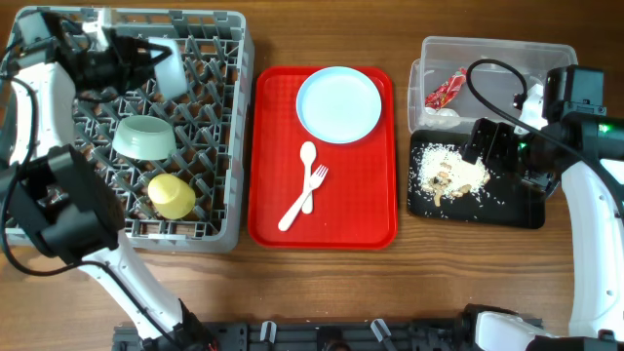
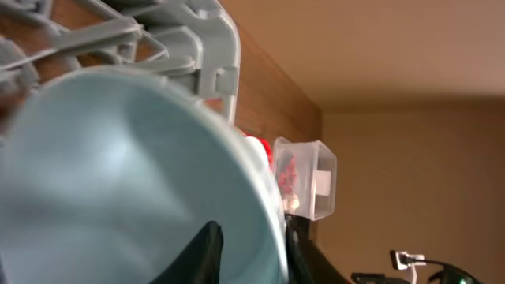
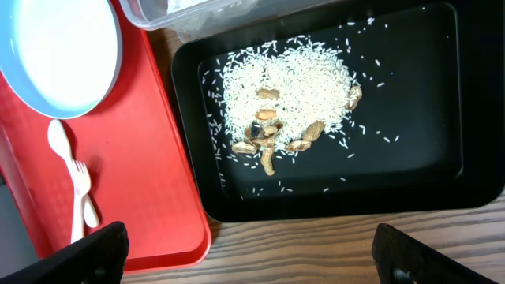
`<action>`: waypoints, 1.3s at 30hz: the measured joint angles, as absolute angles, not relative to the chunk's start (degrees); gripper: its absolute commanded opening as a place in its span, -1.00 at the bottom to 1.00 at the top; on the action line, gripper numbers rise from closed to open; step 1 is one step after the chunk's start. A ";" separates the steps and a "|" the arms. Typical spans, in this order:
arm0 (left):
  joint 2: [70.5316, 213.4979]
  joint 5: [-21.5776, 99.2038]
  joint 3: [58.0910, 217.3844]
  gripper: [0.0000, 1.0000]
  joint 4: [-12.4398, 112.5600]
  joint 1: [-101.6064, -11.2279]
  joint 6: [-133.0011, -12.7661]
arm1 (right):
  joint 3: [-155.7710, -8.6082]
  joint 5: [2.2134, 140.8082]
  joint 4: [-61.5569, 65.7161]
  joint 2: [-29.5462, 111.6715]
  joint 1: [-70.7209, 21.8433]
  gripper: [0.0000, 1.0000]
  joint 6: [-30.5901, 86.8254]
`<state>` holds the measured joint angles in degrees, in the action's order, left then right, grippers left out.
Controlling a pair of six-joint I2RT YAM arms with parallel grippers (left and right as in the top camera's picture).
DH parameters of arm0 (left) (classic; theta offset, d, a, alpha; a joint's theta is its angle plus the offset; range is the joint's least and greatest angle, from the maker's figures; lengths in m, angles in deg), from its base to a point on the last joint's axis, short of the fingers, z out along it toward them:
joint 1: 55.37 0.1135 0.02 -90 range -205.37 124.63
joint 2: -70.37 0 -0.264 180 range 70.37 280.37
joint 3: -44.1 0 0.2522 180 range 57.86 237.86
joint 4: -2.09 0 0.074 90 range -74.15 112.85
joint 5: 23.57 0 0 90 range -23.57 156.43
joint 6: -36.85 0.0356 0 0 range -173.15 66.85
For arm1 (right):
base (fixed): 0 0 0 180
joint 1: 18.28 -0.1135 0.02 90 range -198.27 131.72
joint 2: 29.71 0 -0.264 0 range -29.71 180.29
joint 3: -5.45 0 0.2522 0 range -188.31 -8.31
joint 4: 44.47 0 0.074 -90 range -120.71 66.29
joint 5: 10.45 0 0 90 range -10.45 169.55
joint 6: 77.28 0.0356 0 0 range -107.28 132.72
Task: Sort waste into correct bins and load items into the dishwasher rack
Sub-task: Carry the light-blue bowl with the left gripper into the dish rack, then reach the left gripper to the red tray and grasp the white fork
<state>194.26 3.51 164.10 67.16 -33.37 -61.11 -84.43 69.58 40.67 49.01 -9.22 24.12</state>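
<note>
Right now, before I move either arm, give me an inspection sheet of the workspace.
Surface: wooden table.
Job's things: light-green bowl and yellow cup in the grey rack; pale-blue plate, fork and spoon on the red tray; red wrapper in the clear tub; rice and peanuts in the black tray.
Clutter: nothing seen.
Grippers: left gripper opening, letting go of the pale-blue bowl over the rack; right gripper open, empty, above the black tray.
Cables: black cable loops over the tub.
Surroundings: beige wall.
</note>
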 measured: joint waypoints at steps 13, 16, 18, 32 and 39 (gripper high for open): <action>195.31 13.90 164.10 0.67 72.87 -29.89 -61.11 | -84.43 69.58 40.91 49.01 -9.22 1.00 24.12; 195.36 14.62 164.08 0.99 73.37 -29.00 -60.94 | -84.43 69.58 41.04 49.01 -9.22 0.99 24.12; 195.36 14.92 164.03 1.00 73.94 -28.10 -61.18 | -84.43 69.58 41.08 49.01 -9.22 1.00 24.12; 184.47 23.40 163.88 1.00 78.40 -24.58 -61.33 | -84.43 69.58 41.11 49.01 -9.22 0.99 24.12; 175.38 27.27 163.88 1.00 84.19 -29.35 -61.35 | -84.43 69.58 41.11 49.01 -9.22 0.99 24.12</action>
<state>175.38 27.27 163.88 84.19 -29.35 -61.35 -84.43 69.58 41.11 49.01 -9.22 24.12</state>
